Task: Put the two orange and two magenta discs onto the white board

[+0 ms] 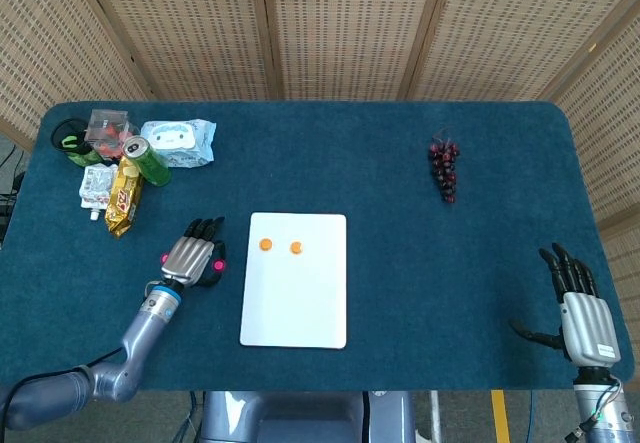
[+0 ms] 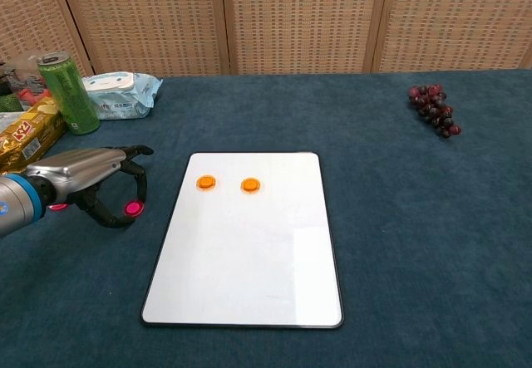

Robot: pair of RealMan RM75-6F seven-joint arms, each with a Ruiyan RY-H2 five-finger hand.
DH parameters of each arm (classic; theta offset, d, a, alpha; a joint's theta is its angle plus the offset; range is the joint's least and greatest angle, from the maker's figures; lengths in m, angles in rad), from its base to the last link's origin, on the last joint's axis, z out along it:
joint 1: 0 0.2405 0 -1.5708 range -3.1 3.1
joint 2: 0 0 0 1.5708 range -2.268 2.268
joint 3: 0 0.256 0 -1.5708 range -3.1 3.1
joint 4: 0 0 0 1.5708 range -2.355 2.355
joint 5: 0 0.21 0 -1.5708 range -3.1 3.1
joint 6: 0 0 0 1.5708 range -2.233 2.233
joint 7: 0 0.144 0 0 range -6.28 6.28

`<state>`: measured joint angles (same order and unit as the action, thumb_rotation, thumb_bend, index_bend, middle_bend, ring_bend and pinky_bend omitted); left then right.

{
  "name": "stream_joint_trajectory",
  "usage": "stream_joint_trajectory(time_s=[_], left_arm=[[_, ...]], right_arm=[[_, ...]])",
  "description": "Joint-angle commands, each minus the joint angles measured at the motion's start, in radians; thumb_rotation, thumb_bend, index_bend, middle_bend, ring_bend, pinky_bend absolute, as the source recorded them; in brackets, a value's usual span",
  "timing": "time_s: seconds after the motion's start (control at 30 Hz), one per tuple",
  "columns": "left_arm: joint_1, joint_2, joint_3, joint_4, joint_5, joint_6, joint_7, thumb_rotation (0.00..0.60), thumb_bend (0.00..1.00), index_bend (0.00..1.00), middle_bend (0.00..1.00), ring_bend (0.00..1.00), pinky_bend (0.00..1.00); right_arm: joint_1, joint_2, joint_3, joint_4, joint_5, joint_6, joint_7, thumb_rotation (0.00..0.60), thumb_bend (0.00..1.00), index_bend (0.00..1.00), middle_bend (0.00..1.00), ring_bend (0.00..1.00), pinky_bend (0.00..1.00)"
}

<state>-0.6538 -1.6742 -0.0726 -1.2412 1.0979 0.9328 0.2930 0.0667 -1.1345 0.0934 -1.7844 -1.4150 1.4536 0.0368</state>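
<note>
1. Now your left hand (image 2: 87,173) arches over one magenta disc (image 2: 131,208); its fingers (image 2: 139,181) curl round it, contact unclear.
2. Both views show a second magenta disc (image 2: 56,207) behind that hand; only the head view shows your right hand (image 1: 583,315), fingers spread.
3. Two orange discs (image 2: 206,183) lie on the white board (image 2: 249,260); both magenta ones rest on the worktop (image 2: 399,218).

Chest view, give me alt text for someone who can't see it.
The robot's left hand curls around a magenta disc on a blue table, just left of a white board holding two orange discs. A second magenta disc peeks out behind the hand; snacks, a green can and grapes sit farther back.
</note>
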Motion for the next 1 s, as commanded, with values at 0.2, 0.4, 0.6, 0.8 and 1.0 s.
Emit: stream_joint_trajectory(time_s=[0.2,0.4,0.6,0.8,1.0], left_arm=[[0.007,0.012,-0.012,-0.022,0.004,0.007,0.008,0.600,0.33,0.62,0.00,0.00,0.00],[0.004,0.030,-0.027,-0.068,0.012,0.017,0.019,0.600,0.33,0.62,0.00,0.00,0.00],[-0.016,0.030,-0.047,-0.116,0.008,0.019,0.055,0.600,0.33,0.62,0.00,0.00,0.00],[-0.053,0.006,-0.067,-0.144,-0.009,-0.009,0.090,0.600,0.33,0.62,0.00,0.00,0.00],[-0.084,-0.033,-0.083,-0.127,-0.045,-0.031,0.121,0.600,0.33,0.62,0.00,0.00,0.00]], right_arm=[[0.000,0.000,0.000,0.000,0.000,0.000,-0.001,0.600,0.13,0.00,0.00,0.00,0.00],[0.000,0.001,0.000,-0.002,0.001,-0.001,0.000,0.600,0.13,0.00,0.00,0.00,0.00],[0.000,0.001,0.000,-0.002,0.001,-0.001,0.004,0.600,0.13,0.00,0.00,0.00,0.00],[0.000,0.003,0.000,-0.003,0.002,-0.004,0.008,0.600,0.13,0.00,0.00,0.00,0.00],[0.001,0.004,0.000,-0.002,0.003,-0.006,0.014,0.600,0.13,0.00,0.00,0.00,0.00]])
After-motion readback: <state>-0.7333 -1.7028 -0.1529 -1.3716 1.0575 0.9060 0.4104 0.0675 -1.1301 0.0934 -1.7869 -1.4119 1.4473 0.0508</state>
